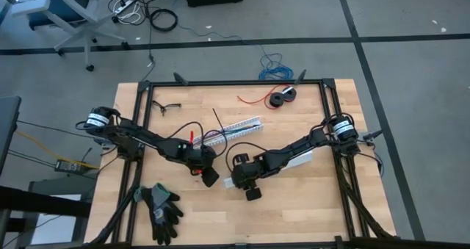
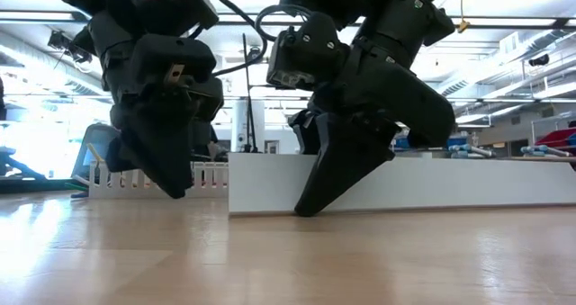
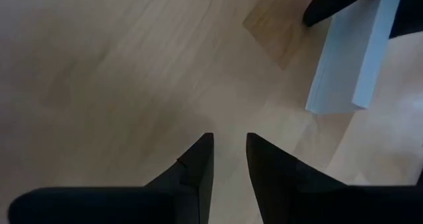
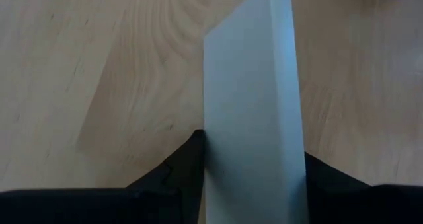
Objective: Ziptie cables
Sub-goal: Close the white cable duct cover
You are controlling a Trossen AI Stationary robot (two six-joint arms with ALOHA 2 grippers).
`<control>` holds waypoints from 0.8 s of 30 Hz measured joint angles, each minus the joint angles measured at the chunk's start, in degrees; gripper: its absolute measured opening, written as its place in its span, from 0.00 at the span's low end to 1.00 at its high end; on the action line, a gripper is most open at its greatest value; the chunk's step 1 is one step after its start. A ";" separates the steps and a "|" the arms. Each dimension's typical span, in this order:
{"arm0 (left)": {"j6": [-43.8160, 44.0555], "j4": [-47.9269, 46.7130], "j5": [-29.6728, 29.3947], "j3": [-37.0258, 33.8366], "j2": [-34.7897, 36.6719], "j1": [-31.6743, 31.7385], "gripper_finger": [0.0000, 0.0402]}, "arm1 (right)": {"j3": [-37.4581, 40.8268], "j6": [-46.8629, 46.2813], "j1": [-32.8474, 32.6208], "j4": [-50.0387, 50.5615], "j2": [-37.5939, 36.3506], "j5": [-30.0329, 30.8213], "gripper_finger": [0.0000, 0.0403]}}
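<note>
The cables are hard to make out: a few thin coloured wires [image 1: 211,137] lie along a white slotted duct [image 1: 236,128] in the middle of the table. Nearer the front, a long plain white bar [image 4: 254,85] lies under my right arm, and my right gripper [image 4: 254,145] is shut on it. My left gripper [image 3: 229,151] hangs just left of the bar's free end [image 3: 334,98]. Its fingers are a little apart with only bare wood between them. In the low view my left gripper [image 2: 173,183] and my right gripper [image 2: 310,201] both slant down toward the tabletop. My right gripper pinches the white bar's two long sides [image 4: 211,158] between its two fingers, a short way in from the bar's left end. The fingers slant down from the table's right side and straddle the bar's width. The bar [image 2: 405,183] lies level along the tabletop.
A red wire with a black round spool [image 1: 283,97] lies at the far edge. A thin black strip [image 1: 218,120] stands by the duct. Dark gloves [image 1: 161,205] lie at the near left, and a small dark tool [image 1: 166,107] at the far left. A blue wire coil [image 1: 273,65] lies on the floor.
</note>
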State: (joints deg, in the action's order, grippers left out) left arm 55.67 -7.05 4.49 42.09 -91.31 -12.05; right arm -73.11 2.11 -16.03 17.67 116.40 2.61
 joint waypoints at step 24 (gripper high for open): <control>-5.06 -0.22 -6.08 0.00 0.00 -0.07 0.25 | -0.03 8.33 2.20 -1.29 -0.27 6.66 0.87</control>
State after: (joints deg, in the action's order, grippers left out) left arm 50.61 -7.27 -1.59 42.09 -91.31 -12.12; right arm -73.14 10.44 -13.82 16.38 116.14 9.27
